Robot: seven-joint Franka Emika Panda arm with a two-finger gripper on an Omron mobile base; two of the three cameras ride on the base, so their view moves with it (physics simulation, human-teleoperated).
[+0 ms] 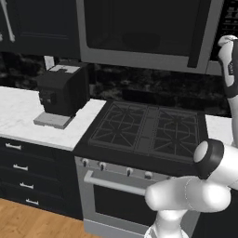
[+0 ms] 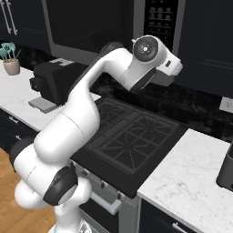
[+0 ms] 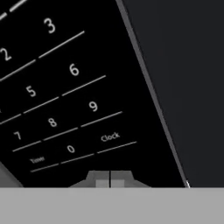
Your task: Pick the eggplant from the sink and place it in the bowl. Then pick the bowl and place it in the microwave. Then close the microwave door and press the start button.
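The microwave (image 1: 139,28) hangs above the stove with its dark microwave door (image 1: 135,23) closed flat against the front. Its control strip (image 2: 160,18) is at the right end. My gripper (image 3: 109,180) is shut with nothing in it, its tips pressed together just below the "0" and "Clock" keys of the keypad (image 3: 52,87). My hand (image 2: 169,63) is held up close to that strip. The eggplant, the bowl and the sink are out of view.
A black gas stove (image 1: 148,125) with an oven handle (image 1: 114,183) sits below the microwave. A dark coffee machine (image 1: 62,90) stands on the white marble counter (image 1: 18,114) to the left. A utensil pot (image 2: 11,63) is at far left.
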